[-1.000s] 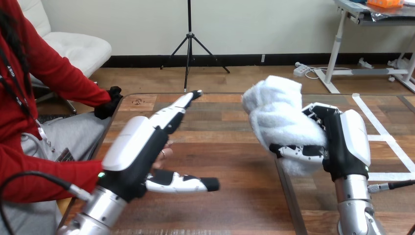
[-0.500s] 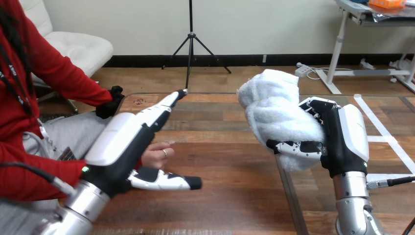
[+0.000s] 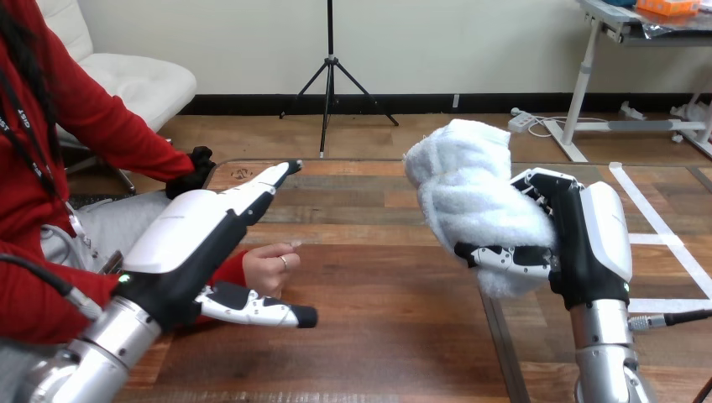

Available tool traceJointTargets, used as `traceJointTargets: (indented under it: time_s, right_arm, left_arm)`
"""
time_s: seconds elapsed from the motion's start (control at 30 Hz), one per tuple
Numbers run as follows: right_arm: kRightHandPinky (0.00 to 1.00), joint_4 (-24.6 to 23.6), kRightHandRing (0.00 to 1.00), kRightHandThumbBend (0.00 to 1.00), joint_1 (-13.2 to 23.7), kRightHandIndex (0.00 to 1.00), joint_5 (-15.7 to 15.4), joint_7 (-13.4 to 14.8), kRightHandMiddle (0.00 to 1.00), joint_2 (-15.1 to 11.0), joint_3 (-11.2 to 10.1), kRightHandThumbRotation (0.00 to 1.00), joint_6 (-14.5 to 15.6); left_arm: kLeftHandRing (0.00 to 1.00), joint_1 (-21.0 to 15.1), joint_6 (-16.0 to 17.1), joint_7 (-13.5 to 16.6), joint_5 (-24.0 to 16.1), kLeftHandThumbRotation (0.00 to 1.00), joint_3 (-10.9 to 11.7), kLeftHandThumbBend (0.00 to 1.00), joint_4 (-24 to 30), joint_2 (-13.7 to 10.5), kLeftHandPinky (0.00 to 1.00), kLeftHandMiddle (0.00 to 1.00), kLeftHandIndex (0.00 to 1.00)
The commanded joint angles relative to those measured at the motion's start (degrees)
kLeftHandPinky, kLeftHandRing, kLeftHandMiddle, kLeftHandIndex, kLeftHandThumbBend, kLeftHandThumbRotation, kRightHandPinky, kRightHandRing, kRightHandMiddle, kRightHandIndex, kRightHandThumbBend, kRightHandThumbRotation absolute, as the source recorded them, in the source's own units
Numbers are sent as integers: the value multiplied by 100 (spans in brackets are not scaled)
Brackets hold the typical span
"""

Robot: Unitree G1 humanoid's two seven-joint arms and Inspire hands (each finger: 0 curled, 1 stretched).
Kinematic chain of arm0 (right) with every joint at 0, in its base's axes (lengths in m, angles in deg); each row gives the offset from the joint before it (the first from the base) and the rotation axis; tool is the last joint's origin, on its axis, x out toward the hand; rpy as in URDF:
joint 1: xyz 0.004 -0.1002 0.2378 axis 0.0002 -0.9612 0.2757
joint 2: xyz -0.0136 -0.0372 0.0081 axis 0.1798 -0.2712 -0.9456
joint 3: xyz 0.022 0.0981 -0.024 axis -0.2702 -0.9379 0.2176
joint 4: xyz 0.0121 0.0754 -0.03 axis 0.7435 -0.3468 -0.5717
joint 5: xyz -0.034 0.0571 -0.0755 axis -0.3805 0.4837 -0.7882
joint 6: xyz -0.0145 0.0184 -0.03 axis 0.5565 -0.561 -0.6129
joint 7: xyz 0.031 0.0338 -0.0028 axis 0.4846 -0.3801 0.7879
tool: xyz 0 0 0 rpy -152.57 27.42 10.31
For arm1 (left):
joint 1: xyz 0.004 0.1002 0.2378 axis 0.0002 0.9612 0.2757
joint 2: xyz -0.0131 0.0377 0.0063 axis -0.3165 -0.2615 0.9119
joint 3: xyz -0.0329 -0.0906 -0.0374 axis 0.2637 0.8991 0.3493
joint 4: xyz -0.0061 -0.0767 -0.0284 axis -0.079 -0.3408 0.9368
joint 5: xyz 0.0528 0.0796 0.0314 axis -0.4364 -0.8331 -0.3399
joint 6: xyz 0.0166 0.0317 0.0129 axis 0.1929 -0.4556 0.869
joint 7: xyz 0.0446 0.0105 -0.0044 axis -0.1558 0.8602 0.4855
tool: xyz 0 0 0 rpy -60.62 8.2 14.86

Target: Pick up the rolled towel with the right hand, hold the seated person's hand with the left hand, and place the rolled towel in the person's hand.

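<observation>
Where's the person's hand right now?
In the head view the person's hand is at the left, over the table, between the left hand's straight fingers and thumb, far left of the rolled towel in the right hand.

Above the counter
The rolled towel sits in my right hand, at right; the person's hand lies just beside my left hand, at left.

Wooden table inspected: 1 dark seam runs front to back through its right part, white tape lines lie on its right end, and the person's far hand sits at its far left corner.
</observation>
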Motion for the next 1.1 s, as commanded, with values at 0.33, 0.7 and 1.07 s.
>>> traceJointTargets:
  time_s: [0.33,0.7,1.07]
  right_arm:
    - [5,-761,9,62,38,12,109,-27,12,70,-167,0,-11]
    - [5,-971,9,63,-56,12,138,-35,12,45,-212,0,-29]
    - [5,-1200,9,64,-166,12,126,-45,12,16,-256,0,5]
  left_arm:
    - [92,-654,230,-333,486,43,-66,100,-780,-392,85,95,97]
    - [90,-952,375,-212,330,43,-119,100,-1495,-515,84,92,93]
    - [88,-1244,589,114,15,39,-253,100,-2219,-624,83,90,91]
